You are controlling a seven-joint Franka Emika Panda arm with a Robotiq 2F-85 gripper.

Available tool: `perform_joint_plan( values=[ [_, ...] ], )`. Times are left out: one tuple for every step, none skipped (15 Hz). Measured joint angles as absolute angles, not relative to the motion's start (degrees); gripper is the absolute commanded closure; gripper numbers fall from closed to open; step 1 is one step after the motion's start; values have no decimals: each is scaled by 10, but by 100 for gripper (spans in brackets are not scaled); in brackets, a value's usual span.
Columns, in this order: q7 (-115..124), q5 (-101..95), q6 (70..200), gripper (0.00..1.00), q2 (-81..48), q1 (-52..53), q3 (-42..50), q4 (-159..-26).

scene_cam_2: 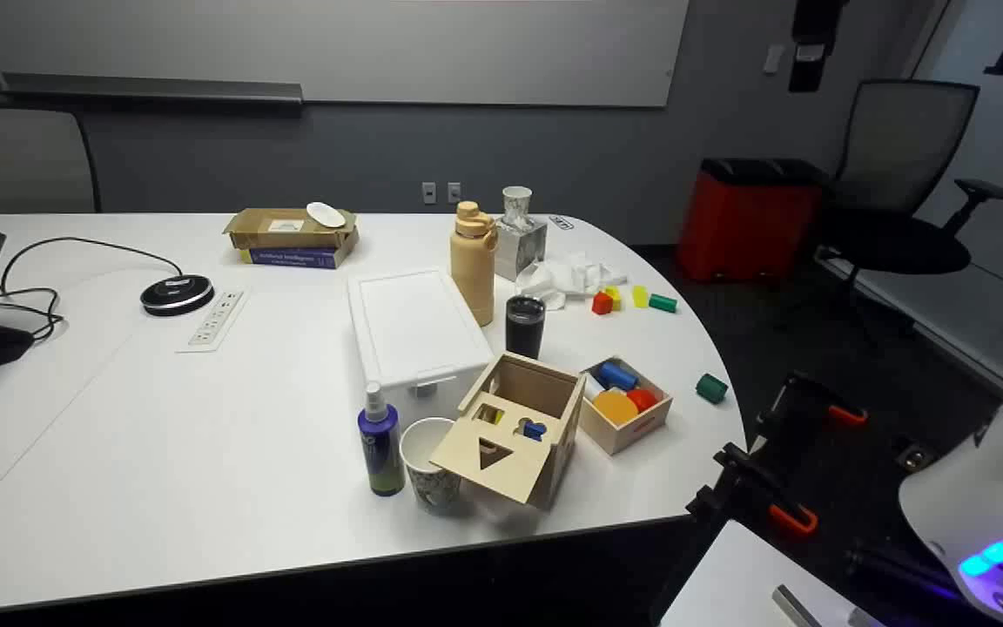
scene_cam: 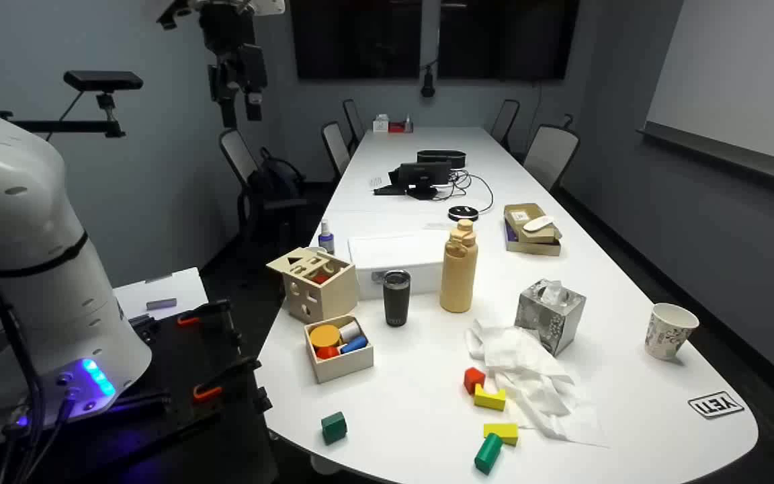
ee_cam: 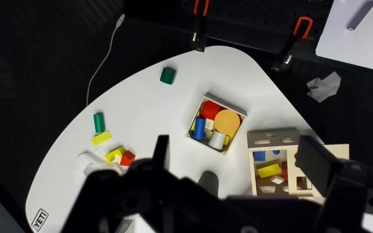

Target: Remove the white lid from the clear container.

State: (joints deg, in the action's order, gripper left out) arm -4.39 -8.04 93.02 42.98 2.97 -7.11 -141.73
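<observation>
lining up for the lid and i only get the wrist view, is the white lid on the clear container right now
Observer: Yes, in both exterior views the white lid lies on top of the clear container.
Operator: ok, anything tall next to it
Observer: A tan bottle stands close beside it; I can't tell whether they touch.
Operator: and how high am i
Observer: In both exterior views the gripper shows higher in the picture than the top of the tan bottle; the real height is about 56 cm above the table.
</observation>
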Motion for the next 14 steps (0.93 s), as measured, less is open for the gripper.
perform_joint_plan(
  values=[
    [-44, -80, 930, 0, 430, 30, -71, -1417],
    [-44, -80, 930, 0, 430, 30, -70, -1417],
    [-44, -80, 932, 0, 429, 32, -69, -1417],
    [-46, -80, 939, 0, 426, 37, -66, -1417],
    [-54, -82, 950, 0, 419, 41, -65, -1415],
    [-69, -86, 965, 0, 409, 47, -63, -1414],
    [-89, -92, 982, 0, 393, 53, -61, -1410],
    [-112, -100, 1001, 0, 372, 59, -60, -1405],
    [-134, -107, 1023, 0, 346, 64, -58, -1399],
    [-156, -113, 1046, 0, 317, 69, -55, -1391],
    [-180, -117, 1070, 0, 283, 72, -52, -1382],
    [-204, -119, 1095, 0, 248, 75, -48, -1371],
    [-231, -120, 1119, 0, 209, 77, -45, -1359],
    [-258, -120, 1139, 0, 169, 78, -41, -1344]
  ],
)
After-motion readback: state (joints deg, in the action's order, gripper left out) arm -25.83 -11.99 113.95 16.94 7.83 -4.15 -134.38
